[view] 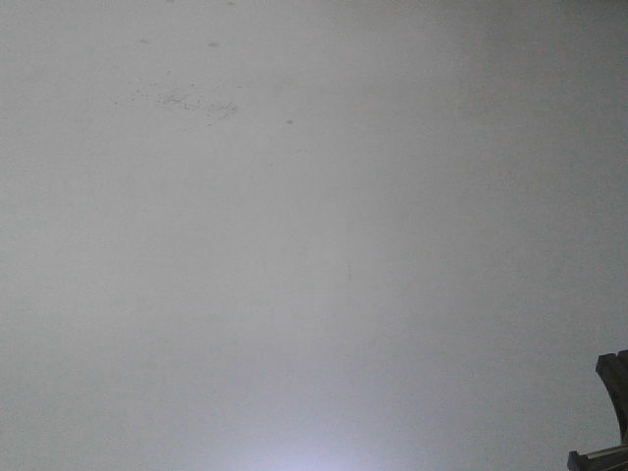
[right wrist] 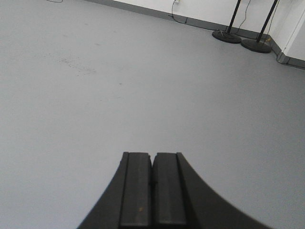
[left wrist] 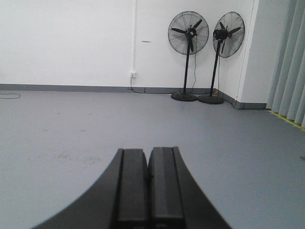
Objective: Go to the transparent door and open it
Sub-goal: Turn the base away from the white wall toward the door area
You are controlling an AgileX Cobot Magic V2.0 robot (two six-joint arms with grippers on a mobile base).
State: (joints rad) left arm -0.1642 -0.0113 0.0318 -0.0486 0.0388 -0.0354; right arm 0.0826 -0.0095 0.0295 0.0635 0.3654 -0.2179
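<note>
Nearest the lenses, well short of the pedestal fans (left wrist: 188, 32), the left gripper (left wrist: 148, 160) and the right gripper (right wrist: 152, 164) are each seen with their black fingers pressed flat together, with nothing held between them. Beyond them, on the way toward the fans, only bare grey floor (left wrist: 62, 124) is shown, marked by a faint speckled scuff (left wrist: 76, 156). The front view is filled by the same floor, with a dark piece of the rig (view: 613, 407) cut off at its lower right corner. Farther on, the two fans are stood side by side close to the white wall (left wrist: 66, 43); a wall socket (left wrist: 133, 74) is seen left of them in the wrist view, and pale vertical blinds (left wrist: 288, 62) right of them. The transparent door is not shown in any view, so it would have to be found by turning or driving the base first. From the task alone it may be judged a stiff, smooth and fairly heavy panel, easily cracked if struck. It would best be taken by a handle or frame edge, not by the pane, and moved steadily.
</note>
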